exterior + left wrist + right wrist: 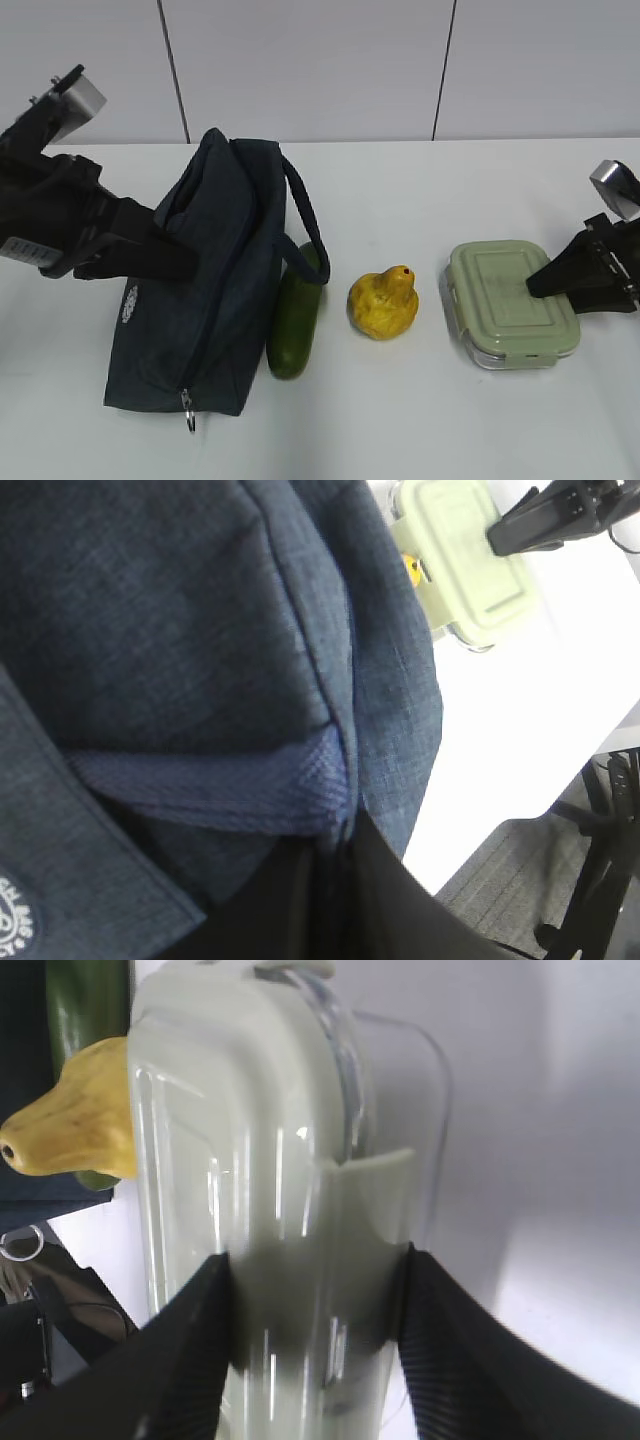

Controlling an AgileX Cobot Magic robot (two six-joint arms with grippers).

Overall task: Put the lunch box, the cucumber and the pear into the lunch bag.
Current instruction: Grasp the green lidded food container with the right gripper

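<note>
From the exterior view you see the large dark navy fabric lunch bag [215,280] left of centre on the white table [420,420], its padded loop handle [305,215] draped toward the smooth dark green cucumber [295,325], which lies just beside the bag's right side. The small yellow blotched pear [383,303] sits at the centre, apart from the cucumber, and the clear rectangular lunch box with its pale sage-green lid [510,303] sits to the right of the pear. The silver ring pull [188,412] hangs at the bag's lower front corner.

Your left gripper [175,262] is pressed into the bag's left side; the exterior view hides its tips. The left wrist view shows navy cloth [200,630] and a woven strap [220,785] above the dark fingers, which are drawn together, apparently pinching the fabric.

Your right gripper [545,283] reaches over the box's right end. Only the right wrist view shows its two fingers [180,1360] against opposite sides of the lunch box [270,1210], clamped on it.
</note>
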